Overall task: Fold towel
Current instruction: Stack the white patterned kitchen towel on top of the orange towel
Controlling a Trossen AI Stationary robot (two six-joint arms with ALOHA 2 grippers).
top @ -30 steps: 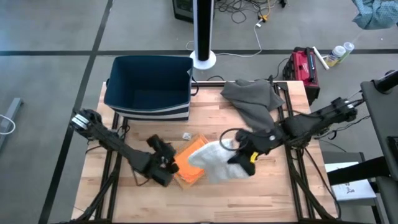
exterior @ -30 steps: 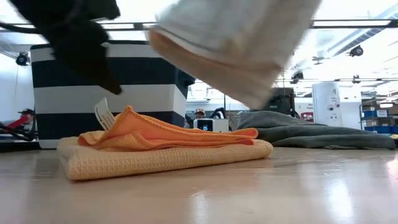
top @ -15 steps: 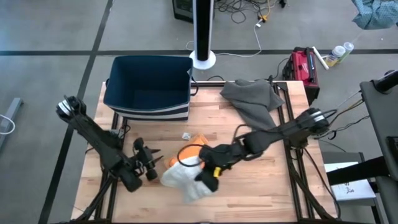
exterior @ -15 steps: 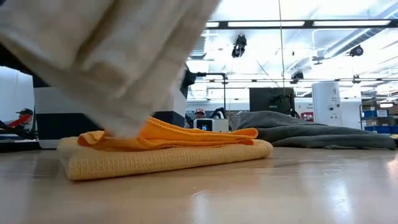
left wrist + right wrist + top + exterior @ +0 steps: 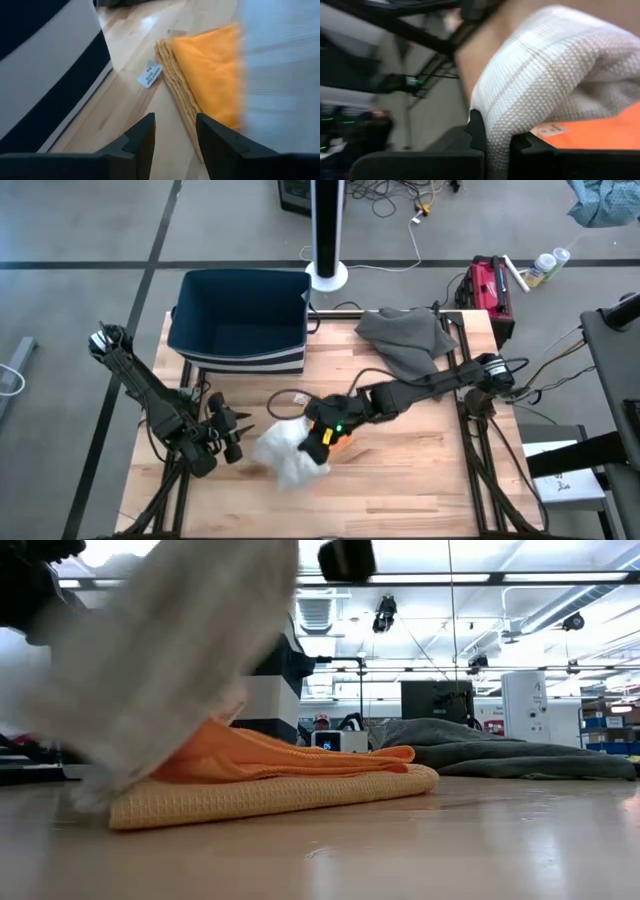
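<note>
Right tool (image 5: pixel 318 442): clamped on the white towel (image 5: pixel 283 456), which hangs over the near left part of the desk (image 5: pixel 420 470), partly covering the folded orange towel (image 5: pixel 290 775).
Left tool (image 5: pixel 228 434): parted, holding nothing, just left of the white cloth.
Doing it well: lower the cloth flat on bare wood clear of the orange stack, then let the left tool take a free corner.
Surface: pale wood planks; grey cloth (image 5: pixel 408 340) far right, striped bin (image 5: pixel 240 320) far left.
Room: grey floor, cables.
</note>
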